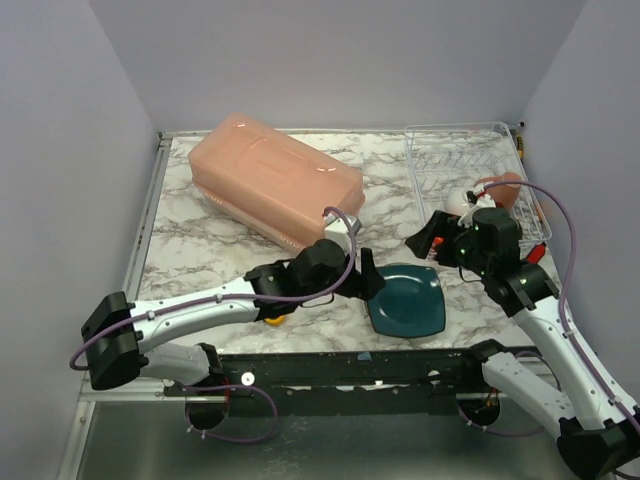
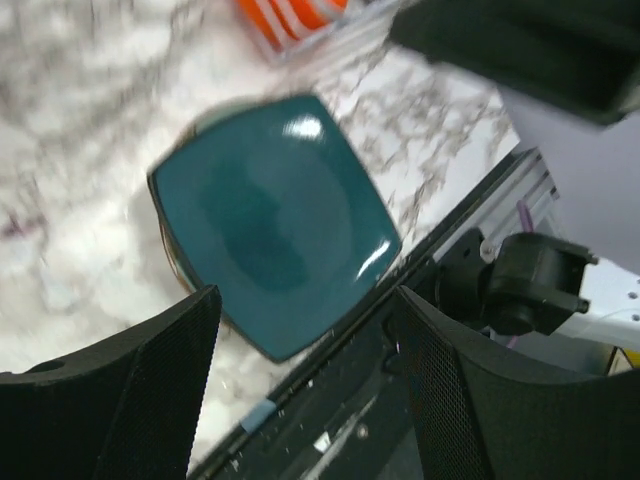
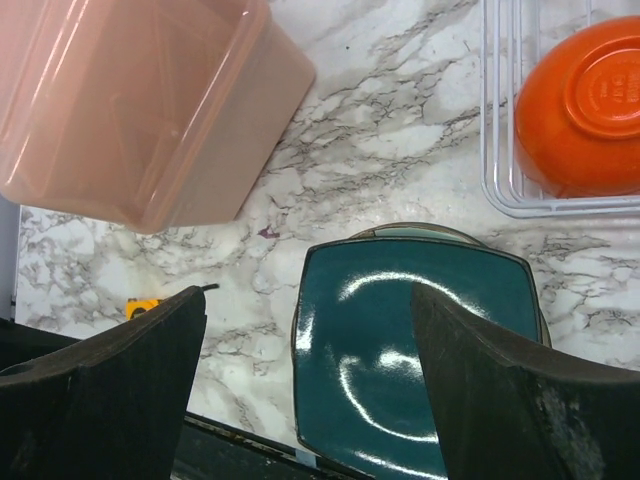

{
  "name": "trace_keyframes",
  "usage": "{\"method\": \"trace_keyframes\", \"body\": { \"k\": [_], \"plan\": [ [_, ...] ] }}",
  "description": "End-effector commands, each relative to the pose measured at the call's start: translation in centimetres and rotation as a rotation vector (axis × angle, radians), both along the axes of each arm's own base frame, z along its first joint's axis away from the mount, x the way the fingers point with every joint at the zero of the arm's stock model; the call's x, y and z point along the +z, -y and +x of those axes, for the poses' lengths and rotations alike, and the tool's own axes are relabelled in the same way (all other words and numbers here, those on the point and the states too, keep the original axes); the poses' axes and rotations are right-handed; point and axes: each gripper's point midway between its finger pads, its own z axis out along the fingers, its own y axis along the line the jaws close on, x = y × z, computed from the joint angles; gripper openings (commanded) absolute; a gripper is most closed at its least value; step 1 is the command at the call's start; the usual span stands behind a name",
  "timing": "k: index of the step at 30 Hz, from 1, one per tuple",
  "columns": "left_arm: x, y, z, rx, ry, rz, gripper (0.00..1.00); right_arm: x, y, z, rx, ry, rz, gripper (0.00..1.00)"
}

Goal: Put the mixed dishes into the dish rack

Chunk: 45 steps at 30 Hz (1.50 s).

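Marble table (image 1: 200, 250), lower centre, bears the teal square plate (image 1: 407, 300); left gripper (image 1: 370, 280) and right gripper (image 1: 425, 238) hover open, empty; next move is probably to grasp its rim.

Top camera overlooks the whole table (image 1: 200, 240); both wrist views (close, downward) share the teal plate (image 2: 270, 220).

plate (image 1: 405, 302): glossy teal | bowl (image 3: 585, 105): orange | tub (image 1: 275, 180): translucent pink | table (image 1: 200, 240): white marble, grey veins

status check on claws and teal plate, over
Left claw open, right claw open, both empty. Teal plate flat on table, second plate beneath. Orange bowl in rack.
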Motion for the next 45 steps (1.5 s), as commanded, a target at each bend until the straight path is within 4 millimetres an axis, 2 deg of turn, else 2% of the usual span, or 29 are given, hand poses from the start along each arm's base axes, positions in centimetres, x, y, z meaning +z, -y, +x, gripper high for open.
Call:
{"method": "trace_keyframes", "body": {
  "k": [1,7,10,19,26,31,34,38,41,45],
  "plan": [
    [-2.7,1.0,-2.3,0.103,-0.215,-0.083,0.70,-1.1,0.3,0.0,-0.012,-0.026,-0.018,0.86],
    [-7.7,2.2,-6.1,0.155,-0.386,-0.052,0.67,-0.9,0.3,0.0,-0.006,-0.010,-0.017,0.86],
    [-9.9,1.7,-7.2,0.210,-0.445,-0.072,0.64,-0.5,0.3,-0.1,-0.003,0.001,-0.013,0.86],
    [-11.8,1.8,-7.1,0.290,-0.585,-0.299,0.59,-0.4,0.2,-0.2,0.006,0.004,-0.008,0.87],
    [-12.7,3.0,-7.4,0.243,-0.718,-0.464,0.55,-0.5,0.2,-0.2,0.006,0.006,-0.008,0.87],
    [-13.1,4.1,-7.8,0.189,-0.798,-0.596,0.44,-0.3,0.2,-0.2,0.003,0.017,-0.007,0.87],
    [-14.6,4.2,-7.8,0.208,-0.830,-0.596,0.42,-0.5,0.2,-0.1,0.006,0.009,-0.009,0.87],
    [-16.0,3.3,-7.1,0.267,-0.802,-0.559,0.42,-0.4,0.2,-0.2,0.006,0.011,-0.009,0.87],
    [-16.4,2.7,-6.6,0.301,-0.774,-0.533,0.41,-0.3,0.2,-0.1,0.004,0.016,-0.007,0.87],
    [-16.0,3.0,-6.1,0.286,-0.751,-0.516,0.40,-0.6,0.1,0.0,0.007,0.008,-0.010,0.87]
  ]
}}
